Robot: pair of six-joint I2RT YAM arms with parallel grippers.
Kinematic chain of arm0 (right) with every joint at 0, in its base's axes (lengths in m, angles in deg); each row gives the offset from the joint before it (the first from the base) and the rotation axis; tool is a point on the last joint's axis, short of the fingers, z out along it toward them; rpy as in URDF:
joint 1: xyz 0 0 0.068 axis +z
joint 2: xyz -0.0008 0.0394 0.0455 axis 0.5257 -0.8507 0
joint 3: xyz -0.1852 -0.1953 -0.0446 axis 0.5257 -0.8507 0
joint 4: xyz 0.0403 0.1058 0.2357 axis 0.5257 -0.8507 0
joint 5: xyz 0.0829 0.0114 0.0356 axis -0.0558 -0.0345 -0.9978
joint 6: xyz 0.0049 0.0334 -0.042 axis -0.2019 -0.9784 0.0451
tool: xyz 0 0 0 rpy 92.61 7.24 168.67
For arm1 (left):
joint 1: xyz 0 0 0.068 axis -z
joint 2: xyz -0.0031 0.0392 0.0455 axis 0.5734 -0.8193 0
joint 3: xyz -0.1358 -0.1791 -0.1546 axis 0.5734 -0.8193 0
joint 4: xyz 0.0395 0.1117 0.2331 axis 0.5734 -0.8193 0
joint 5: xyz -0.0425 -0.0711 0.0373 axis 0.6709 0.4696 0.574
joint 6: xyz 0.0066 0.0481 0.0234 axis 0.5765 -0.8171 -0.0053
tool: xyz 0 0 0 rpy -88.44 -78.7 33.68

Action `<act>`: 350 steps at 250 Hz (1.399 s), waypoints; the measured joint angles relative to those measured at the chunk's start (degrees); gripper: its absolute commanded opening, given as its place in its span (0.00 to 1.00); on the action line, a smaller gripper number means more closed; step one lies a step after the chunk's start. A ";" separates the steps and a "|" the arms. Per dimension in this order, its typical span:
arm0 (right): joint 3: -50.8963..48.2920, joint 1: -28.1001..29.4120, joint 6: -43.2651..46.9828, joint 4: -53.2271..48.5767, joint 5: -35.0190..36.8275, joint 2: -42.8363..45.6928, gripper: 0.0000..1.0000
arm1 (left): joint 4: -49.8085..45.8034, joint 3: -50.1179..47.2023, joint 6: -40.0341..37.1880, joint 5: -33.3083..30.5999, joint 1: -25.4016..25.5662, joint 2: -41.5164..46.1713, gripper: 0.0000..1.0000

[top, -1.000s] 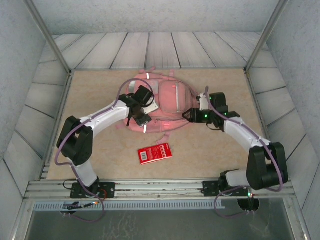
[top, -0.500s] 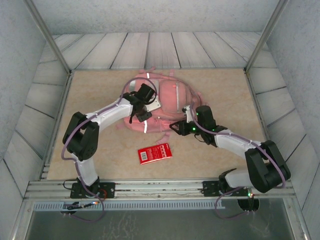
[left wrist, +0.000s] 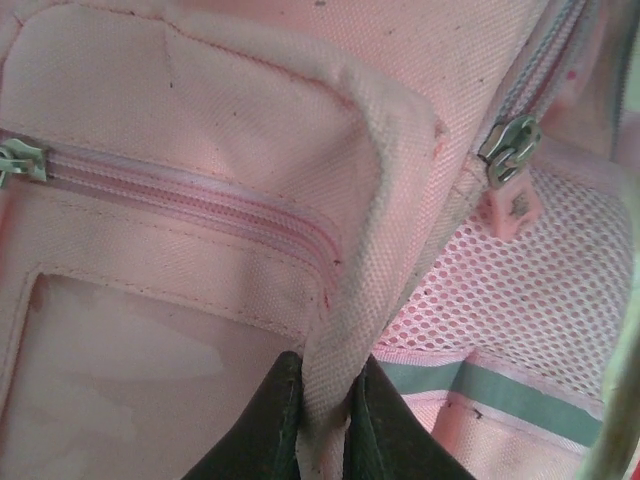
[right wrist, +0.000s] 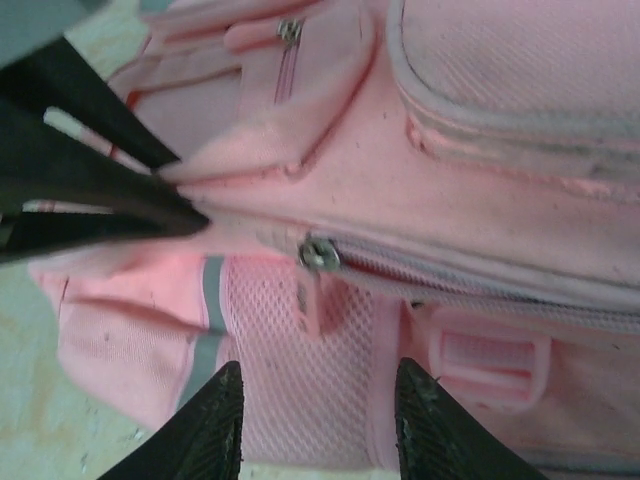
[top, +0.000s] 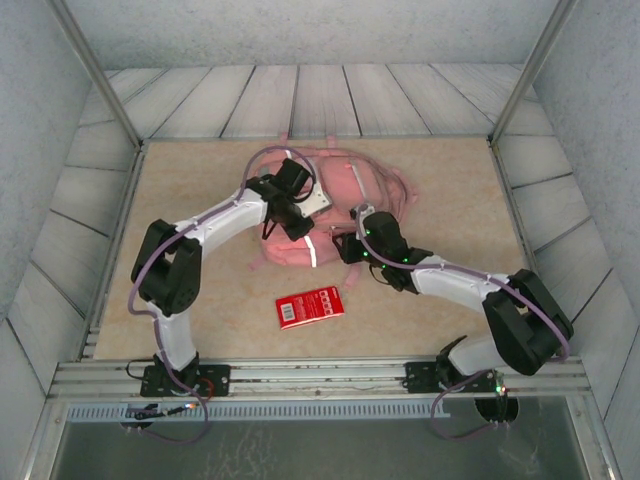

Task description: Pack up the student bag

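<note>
Here the student bag [top: 345, 190] lies flat on the far half of the table [top: 200, 170], and its far end nearly reaches the far table edge. Left and right of the bag there is wide bare table. On the near side of the bag there is also room, where a red booklet [top: 309, 306] lies well apart from it. The left gripper [top: 289, 222] is over the left part of the bag, and the right gripper [top: 343, 250] is near the middle of its near side.

The left wrist view shows what the top view cannot: the left gripper [left wrist: 325, 425] is closed tightly on a piped seam [left wrist: 385, 170] of the bag [left wrist: 200, 100], beside a mesh pocket [left wrist: 500, 290]. In the right wrist view the right gripper [right wrist: 320, 425] has its jaws wide and holds nothing. Its fingers [right wrist: 210, 430] stand over the mesh pocket [right wrist: 290, 390], below a zip pull [right wrist: 318, 255]; whether they touch the bag [right wrist: 480, 180] I cannot tell. The left gripper [right wrist: 195, 215] pinches the fabric there.

The front pocket zip [left wrist: 200, 195] looks closed, and the inside of the bag is hidden.
</note>
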State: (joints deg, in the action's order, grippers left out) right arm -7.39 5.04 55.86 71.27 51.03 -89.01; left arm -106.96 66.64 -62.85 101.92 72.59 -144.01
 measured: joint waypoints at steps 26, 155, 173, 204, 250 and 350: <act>0.98 0.98 0.04 -4.04 5.40 0.79 0.40 | 0.15 0.20 2.21 4.09 0.00 -0.31 0.10; 12.44 1.44 0.44 -25.38 13.38 -0.04 0.35 | -2.16 9.68 9.68 20.76 0.00 -8.98 0.03; 14.67 1.44 0.35 -27.91 14.53 -1.92 0.34 | -2.49 10.56 10.45 22.21 -0.02 -9.75 0.02; 17.00 1.46 -0.13 -30.47 16.55 -4.52 0.32 | -2.89 11.50 11.58 24.68 -0.37 -10.67 0.01; 18.88 1.51 -1.25 -32.54 18.56 -7.08 0.29 | -3.10 11.76 12.39 26.58 -0.87 -11.15 0.00; 24.79 1.95 -4.90 -37.48 23.82 -13.94 0.12 | -3.72 12.48 13.42 28.04 -1.53 -11.58 0.00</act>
State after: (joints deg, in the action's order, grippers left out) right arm 17.40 6.98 50.96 33.79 74.86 -102.95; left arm -110.68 79.12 -49.43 129.96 71.06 -155.60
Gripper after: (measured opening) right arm 0.160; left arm 0.128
